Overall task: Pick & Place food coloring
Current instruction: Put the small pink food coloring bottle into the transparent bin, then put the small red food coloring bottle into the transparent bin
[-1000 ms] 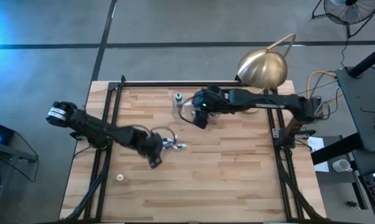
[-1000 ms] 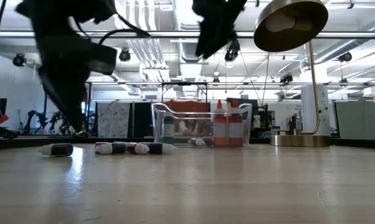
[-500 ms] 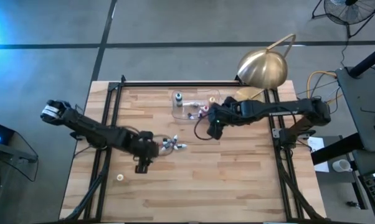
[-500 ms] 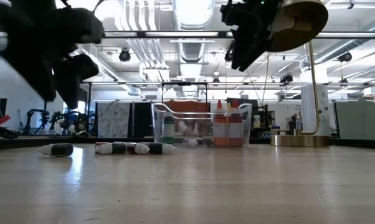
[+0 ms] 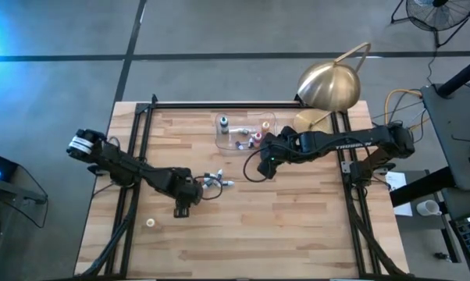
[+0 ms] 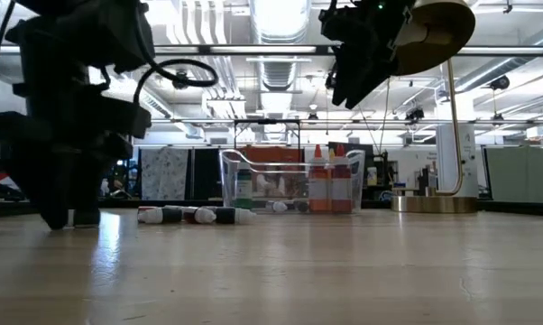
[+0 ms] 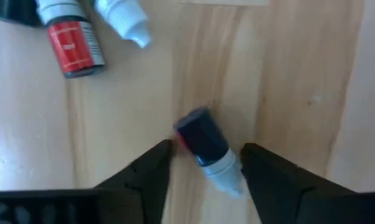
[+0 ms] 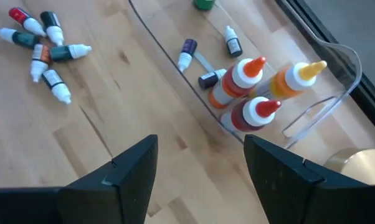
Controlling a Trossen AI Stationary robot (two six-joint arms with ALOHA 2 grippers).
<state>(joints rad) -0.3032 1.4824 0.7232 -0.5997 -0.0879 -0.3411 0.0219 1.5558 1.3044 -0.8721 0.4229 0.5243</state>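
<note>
Several tiny food coloring bottles lie on their sides in a cluster on the wooden table, also seen in the low view and the right wrist view. One dark bottle with a white cap lies apart from them. My left gripper is down at the table, open, with one finger on each side of this bottle. My right gripper is open and empty, raised above the table near the clear tub.
The clear tub stands at the far middle and holds three larger red and orange nozzle bottles and a few small ones. A brass lamp stands at the far right corner. A small white thing lies near the left.
My left gripper has come down from well above the table to table level, over the lone bottle to the left of the cluster. My right gripper has moved from above the tub toward the table's right and near side and stays raised.
</note>
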